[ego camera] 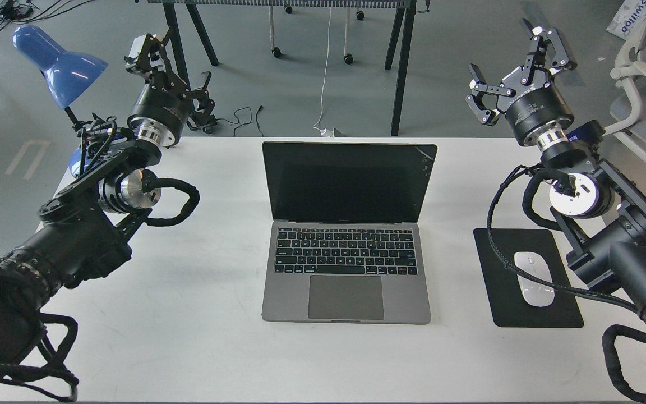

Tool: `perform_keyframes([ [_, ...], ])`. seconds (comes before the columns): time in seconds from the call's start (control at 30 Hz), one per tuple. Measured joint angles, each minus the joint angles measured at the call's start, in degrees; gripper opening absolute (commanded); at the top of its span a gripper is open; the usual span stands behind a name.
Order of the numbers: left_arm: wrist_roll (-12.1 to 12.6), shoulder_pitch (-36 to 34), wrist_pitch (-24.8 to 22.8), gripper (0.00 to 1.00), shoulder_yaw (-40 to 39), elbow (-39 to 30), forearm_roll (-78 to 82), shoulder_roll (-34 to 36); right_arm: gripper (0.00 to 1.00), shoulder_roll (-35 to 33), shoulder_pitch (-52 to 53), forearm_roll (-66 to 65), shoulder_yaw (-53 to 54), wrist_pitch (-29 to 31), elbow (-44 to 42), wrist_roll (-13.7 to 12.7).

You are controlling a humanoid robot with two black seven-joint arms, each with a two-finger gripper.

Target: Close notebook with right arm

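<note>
The notebook [347, 269], a slim grey laptop with black keys, stands open in the middle of the white table [199, 314]. Its black screen [348, 180] is upright and faces me. My right arm [598, 219] comes in from the lower right. Its right gripper [516, 67] is held high past the table's far right corner, fingers spread wide, nothing between them, well clear of the screen. My left gripper [169, 64] is raised beyond the far left corner by the lamp, open and holding nothing.
A black mouse pad [502, 292] with a white mouse [533, 279] lies right of the notebook, under my right arm. A blue lamp [56, 64] stands at the far left corner. Table legs and cables sit on the floor behind; a white chair [645, 84] is at the far right.
</note>
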Motion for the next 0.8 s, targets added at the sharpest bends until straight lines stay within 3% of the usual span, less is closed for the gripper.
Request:
perform_keyframes([
  [0.53,0.0,0.0,0.2,1.00,0.0,0.0,0.0,-0.2,1.00,0.0,1.5,-0.5,-1.7,-2.4,-0.9,-0.3],
  [0.8,0.0,0.0,0.1,1.00,0.0,0.0,0.0,-0.1,1.00,-0.2,12.9,-1.0,-19.5,-9.7,-4.7,-0.7],
])
